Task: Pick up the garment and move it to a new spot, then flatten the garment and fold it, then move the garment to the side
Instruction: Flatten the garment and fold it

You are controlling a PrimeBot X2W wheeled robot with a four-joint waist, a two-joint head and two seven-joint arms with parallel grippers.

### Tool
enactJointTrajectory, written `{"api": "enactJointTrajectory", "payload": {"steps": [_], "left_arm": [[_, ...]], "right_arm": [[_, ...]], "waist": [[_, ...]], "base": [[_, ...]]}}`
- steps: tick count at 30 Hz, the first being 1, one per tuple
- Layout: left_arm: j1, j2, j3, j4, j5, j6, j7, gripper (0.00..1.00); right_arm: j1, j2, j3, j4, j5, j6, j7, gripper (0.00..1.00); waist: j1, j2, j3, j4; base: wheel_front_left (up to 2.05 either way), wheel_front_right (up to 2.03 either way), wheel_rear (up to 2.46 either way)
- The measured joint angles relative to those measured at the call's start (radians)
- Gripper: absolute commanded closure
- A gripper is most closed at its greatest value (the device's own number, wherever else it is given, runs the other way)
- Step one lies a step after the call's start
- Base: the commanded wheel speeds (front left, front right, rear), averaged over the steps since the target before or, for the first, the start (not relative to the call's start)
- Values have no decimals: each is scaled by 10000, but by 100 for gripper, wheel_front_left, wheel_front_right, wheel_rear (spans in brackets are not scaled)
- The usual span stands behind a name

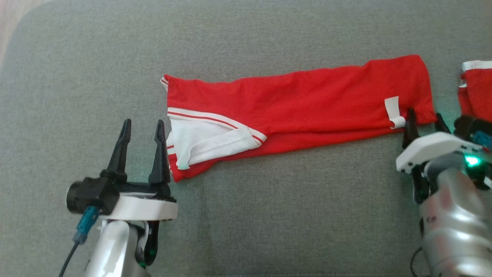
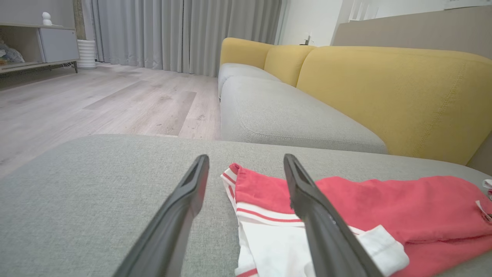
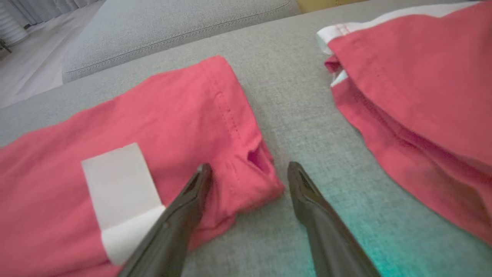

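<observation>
1. The grey woven sofa cushion (image 1: 269,215) is the work surface, and the garment lies across its middle.
2. The red jersey garment with white striped trim (image 1: 307,96) is folded into a long strip. Its long axis runs left-right, white-trimmed end toward the robot's left, hemmed end toward its right. It looks light, soft and floppy, so pinch both near corners or it'll sag.
3. A second red garment with white trim (image 1: 478,92) lies apart at far right.
4. The left claw (image 1: 143,122) is spread and empty, just beside the white end. The right claw (image 1: 425,114) is spread around the hem corner, not clamped.
</observation>
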Motion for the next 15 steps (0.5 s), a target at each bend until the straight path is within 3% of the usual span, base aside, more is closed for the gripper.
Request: {"api": "enactJointTrajectory", "payload": {"steps": [3,4,5,15], "left_arm": [[-61,-12,140,-79,73,0,0,0],[-67,-12,180,-109,73,2,0,0],[-70,-12,201,-144,73,4,0,0],[-67,-19,247,-219,73,8,0,0]], "right_arm": [[-509,-52,121,575,-8,0,-2,0],[-651,-61,236,732,-15,0,-4,9],[-744,-61,311,855,-63,0,-38,100],[-750,-251,-535,846,-989,0,-813,100]], "waist": [[0,0,64,24],[-1,0,71,14],[-1,0,76,-4],[-1,0,-273,-406]], "base": [[0,0,0],[0,0,0],[0,0,0],[0,0,0]]}}
